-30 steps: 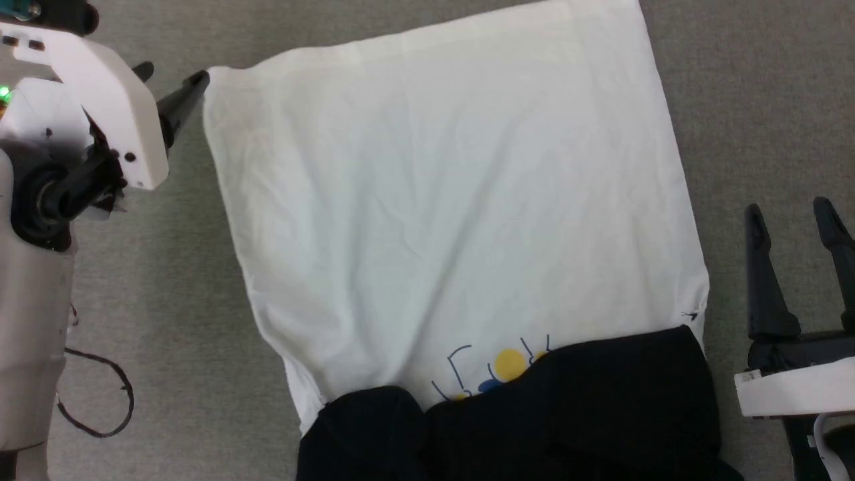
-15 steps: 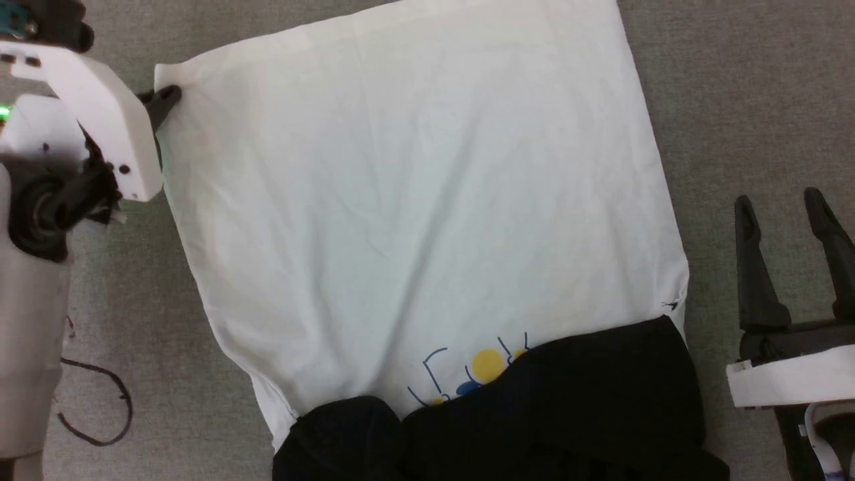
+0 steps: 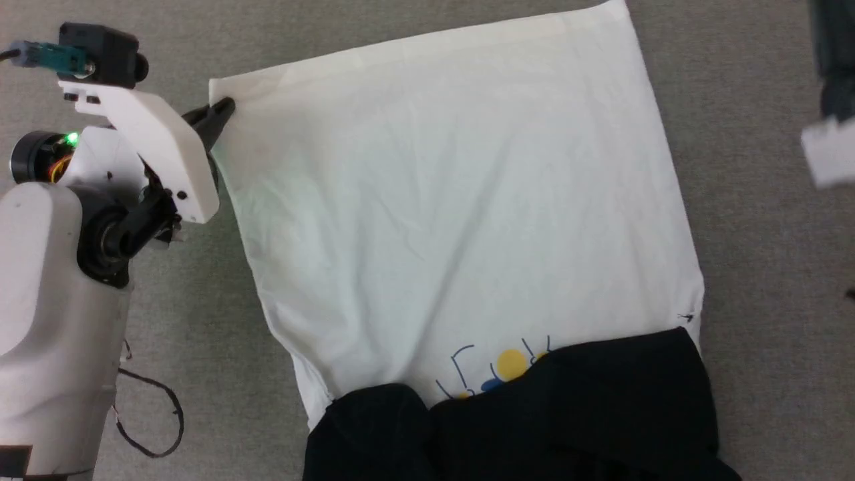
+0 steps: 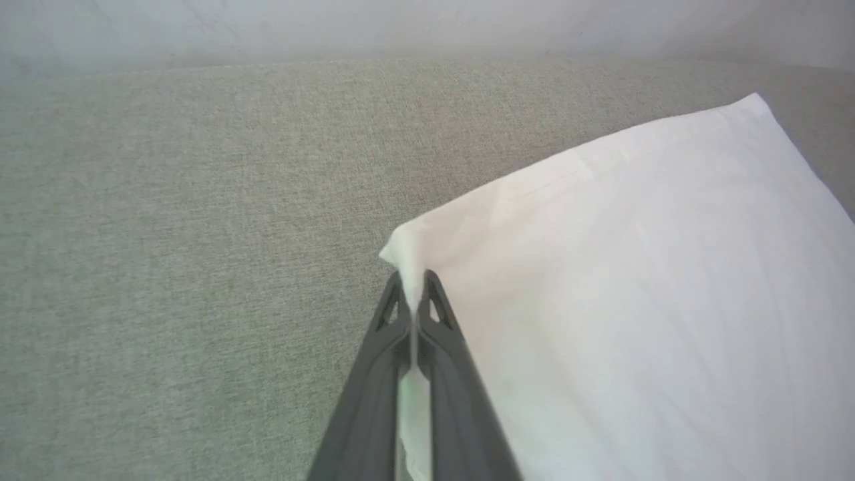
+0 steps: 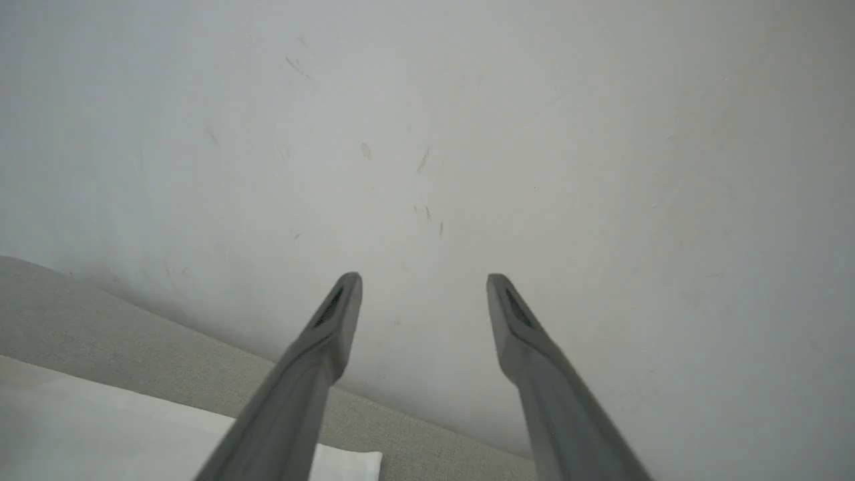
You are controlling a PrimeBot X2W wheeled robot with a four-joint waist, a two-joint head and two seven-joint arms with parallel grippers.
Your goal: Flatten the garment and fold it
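Obs.: the garment [image 3: 454,220] lies spread flat on the grey woven surface [image 3: 755,254], white body up, with light creases running across it. Its hem end is the far end in the head view and its chest end is the near end.

Black sleeves [image 3: 574,414] are folded in across the near end and overlap the white body. The yellow-and-blue print [image 3: 497,371] sits just at the black fabric's edge, with its lower part covered.

Left end effector [image 4: 414,284]: the 2 fingers are pressed together on the far-left corner of the garment. In the left wrist view a small peak of white cloth stands up above the fingertips and a strip of cloth shows between the finger shanks. In the head view the dark tip meets the corner from the left. The rest of the hem lies flat on the surface.

Right end effector [image 5: 424,294]: the 2 fingers are spread wide, with nothing between them. It is raised and points toward a pale scuffed wall [image 5: 427,133]. A white corner of the garment shows at the bottom edge of that view, under the fingers.

A thin dark cable [image 3: 157,417] loops on the surface beside the left forearm [image 3: 47,321], clear of the garment. A green light [image 3: 70,139] is lit on that arm.
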